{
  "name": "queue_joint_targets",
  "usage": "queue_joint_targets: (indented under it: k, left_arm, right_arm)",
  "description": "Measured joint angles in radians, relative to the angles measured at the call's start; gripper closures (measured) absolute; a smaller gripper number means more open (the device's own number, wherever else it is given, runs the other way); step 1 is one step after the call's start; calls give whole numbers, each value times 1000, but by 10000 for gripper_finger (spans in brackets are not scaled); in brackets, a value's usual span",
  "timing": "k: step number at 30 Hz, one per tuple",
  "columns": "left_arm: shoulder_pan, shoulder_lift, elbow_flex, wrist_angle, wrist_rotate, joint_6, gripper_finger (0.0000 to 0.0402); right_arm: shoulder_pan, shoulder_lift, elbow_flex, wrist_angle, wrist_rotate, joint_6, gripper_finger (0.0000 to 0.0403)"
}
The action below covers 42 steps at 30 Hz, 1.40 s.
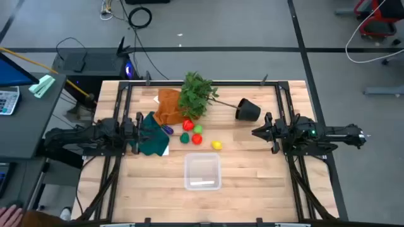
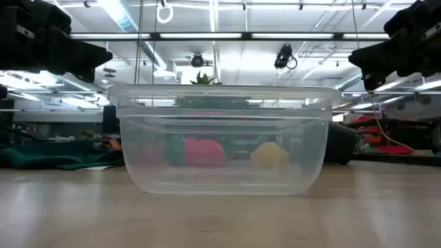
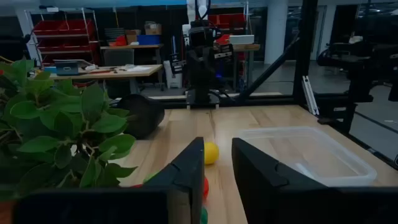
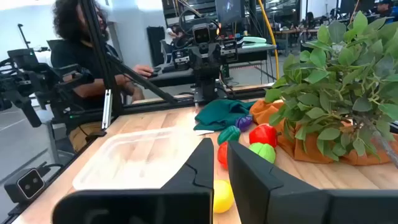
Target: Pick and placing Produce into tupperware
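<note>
The clear tupperware tub [image 1: 202,171] stands on the table near its near edge and fills the low view [image 2: 220,138]. The produce lies just beyond it: two red pieces [image 1: 187,125] [image 1: 197,140], two green [image 1: 197,129] [image 1: 185,138], one yellow [image 1: 216,145] and one purple [image 1: 167,129] by the green cloth. My left gripper [image 1: 140,128] hovers at the table's left over the green cloth, open with a narrow gap [image 3: 217,171]. My right gripper [image 1: 255,132] hovers at the table's right, level with the produce; its fingers stand a small gap apart [image 4: 221,162].
A leafy green plant [image 1: 197,94] lies tipped over with its black pot [image 1: 248,110] toward the right arm. An orange cloth [image 1: 169,106] lies under the leaves and a green cloth [image 1: 151,135] beside it. A person [image 4: 81,37] sits beyond the table's left side.
</note>
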<state>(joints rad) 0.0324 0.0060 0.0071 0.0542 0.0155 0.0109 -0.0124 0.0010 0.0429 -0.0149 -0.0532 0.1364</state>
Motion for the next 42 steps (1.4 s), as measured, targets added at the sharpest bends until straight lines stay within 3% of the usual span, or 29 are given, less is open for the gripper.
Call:
queue_joint_targets:
  k: [42]
  left_arm:
    - [0, 0, 0, 0, 0, 0, 319]
  right_arm:
    - [0, 0, 0, 0, 0, 0, 389]
